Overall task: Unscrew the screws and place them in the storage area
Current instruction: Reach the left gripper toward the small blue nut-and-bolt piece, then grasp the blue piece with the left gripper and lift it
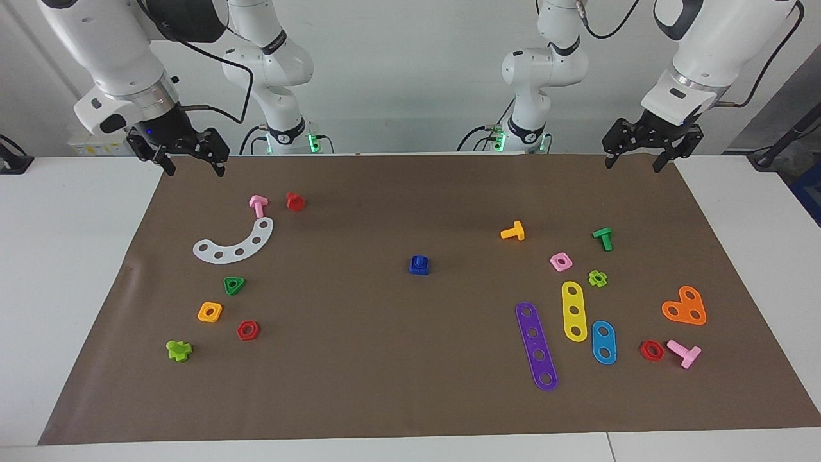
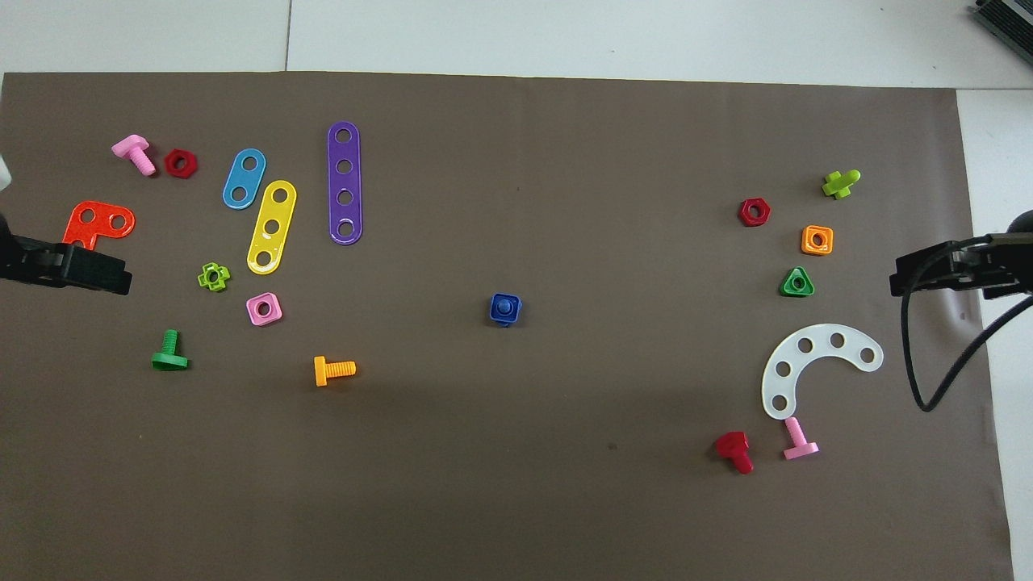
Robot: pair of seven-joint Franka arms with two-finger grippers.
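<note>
Jaws first: your right gripper (image 1: 190,156) hangs over the mat's corner at the right arm's end of the counter (image 1: 70,269), spread wide, holding nothing and touching nothing. Under it lie a pink bolt (image 1: 258,205), a red bolt (image 1: 295,201) and a white curved plate (image 1: 235,243). You'll find the dark-blue bolt and nut (image 1: 419,265) mid-mat, screwed together, well apart from both grippers. Your left gripper (image 1: 643,149) hangs over the left arm's corner, jaws wide and empty too.
</note>
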